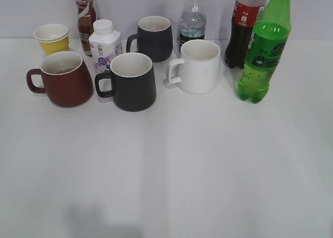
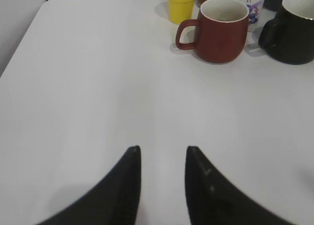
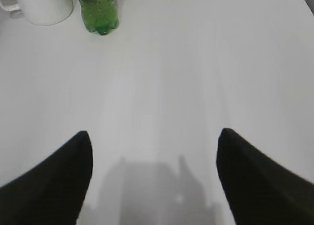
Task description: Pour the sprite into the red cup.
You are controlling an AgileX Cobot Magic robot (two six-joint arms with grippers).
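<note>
The sprite (image 1: 263, 51), a tall green bottle, stands upright at the right of the table; its base also shows at the top left of the right wrist view (image 3: 98, 11). The red cup (image 1: 65, 78) stands upright at the left with its handle to the left; it also shows in the left wrist view (image 2: 221, 29). My left gripper (image 2: 162, 149) is open and empty above bare table, well short of the red cup. My right gripper (image 3: 154, 134) is wide open and empty, well short of the sprite. Neither gripper shows in the exterior view.
Between the cup and the sprite stand a black mug (image 1: 131, 81), a second black mug (image 1: 153, 38) and a white mug (image 1: 196, 66). Behind are a yellow paper cup (image 1: 52, 38), a white milk bottle (image 1: 104, 43), a brown drink bottle (image 1: 85, 17), a water bottle (image 1: 192, 22) and a cola bottle (image 1: 243, 27).
</note>
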